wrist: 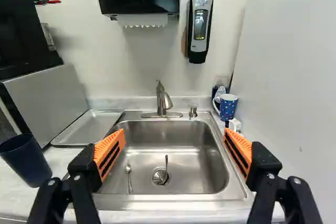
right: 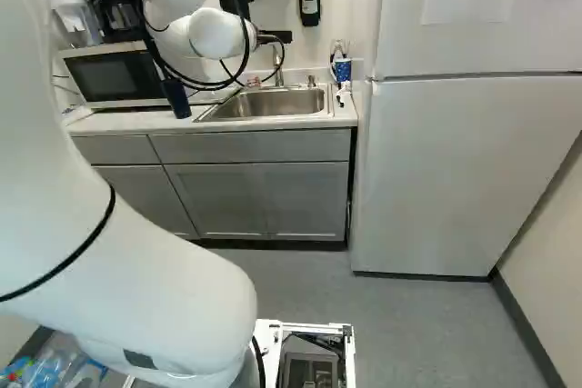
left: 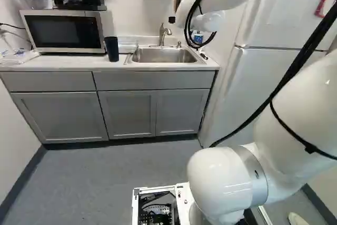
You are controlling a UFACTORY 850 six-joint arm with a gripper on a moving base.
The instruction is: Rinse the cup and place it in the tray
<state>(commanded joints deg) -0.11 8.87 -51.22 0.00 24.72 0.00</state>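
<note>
Cup (wrist: pixel 26 162) stands upright near the bench (left: pixel 58 63) front edge — mouth up, long axis vertical. Pincer (right: pixel 275 36) released — fingers wide apart.

Beside the sink (wrist: pixel 173 198), the dark cup's (wrist: pixel 26 160) inside bottom is hidden; the wrist view's edge cuts off the microwave (wrist: pixel 47 98). A slim utensil's (wrist: pixel 166 165) lower end is unclear at the sink's drain (wrist: pixel 159 177). By the sink's far corner, the patterned mug (wrist: pixel 227 107) partly hides something (wrist: pixel 221 83) unidentifiable.
</note>
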